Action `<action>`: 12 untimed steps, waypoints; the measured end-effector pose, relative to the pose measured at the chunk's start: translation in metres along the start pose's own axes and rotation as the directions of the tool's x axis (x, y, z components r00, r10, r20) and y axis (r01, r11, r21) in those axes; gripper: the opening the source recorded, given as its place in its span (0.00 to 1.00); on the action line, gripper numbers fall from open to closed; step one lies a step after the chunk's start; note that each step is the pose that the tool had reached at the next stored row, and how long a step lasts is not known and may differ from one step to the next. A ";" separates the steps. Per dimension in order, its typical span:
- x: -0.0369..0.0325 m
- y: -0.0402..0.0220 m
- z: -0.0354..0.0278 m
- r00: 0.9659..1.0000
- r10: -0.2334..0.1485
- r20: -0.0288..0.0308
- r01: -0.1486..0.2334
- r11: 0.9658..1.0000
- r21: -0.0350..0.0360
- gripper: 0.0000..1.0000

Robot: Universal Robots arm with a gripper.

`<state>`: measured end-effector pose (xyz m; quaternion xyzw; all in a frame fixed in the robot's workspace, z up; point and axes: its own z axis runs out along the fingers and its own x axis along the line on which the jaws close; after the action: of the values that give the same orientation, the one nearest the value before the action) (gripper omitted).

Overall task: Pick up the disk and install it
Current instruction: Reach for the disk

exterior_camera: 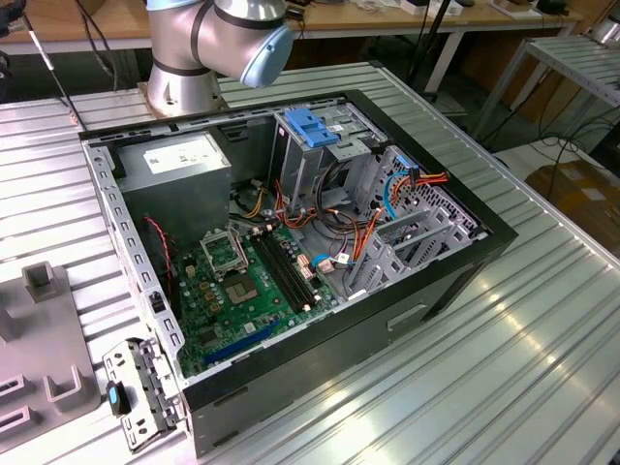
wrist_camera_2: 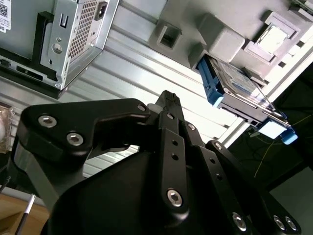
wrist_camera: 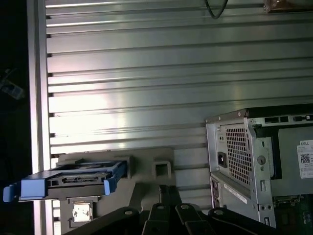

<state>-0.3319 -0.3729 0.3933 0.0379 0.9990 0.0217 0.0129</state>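
one gripper [wrist_camera: 165, 192] sits nearest in both wrist views, its jaws pressed together with nothing between them, above the ribbed metal table [wrist_camera: 146, 73]. just beyond it the disk [wrist_camera: 80, 179], in its blue carrier [wrist_camera: 113, 177], rests on a grey holder [wrist_camera: 144, 171] by the table's edge, apart from the gripper. further off stands the case [wrist_camera: 254, 161]. in the exterior view the case lies open, board [exterior_camera: 242, 291] exposed, a blue latch [exterior_camera: 312, 126] atop its cage [exterior_camera: 295, 170], the arm [exterior_camera: 218, 39] behind it.
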 end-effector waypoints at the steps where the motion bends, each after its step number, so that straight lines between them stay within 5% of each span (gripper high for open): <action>1: 0.0010 -0.0001 0.0000 1.000 0.000 0.000 0.000 1.000 0.000 0.11; 12: 0.0092 -0.0005 -0.0002 1.000 0.000 0.000 0.000 1.000 0.000 0.11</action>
<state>-0.3411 -0.3726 0.3932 0.0379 0.9990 0.0217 0.0129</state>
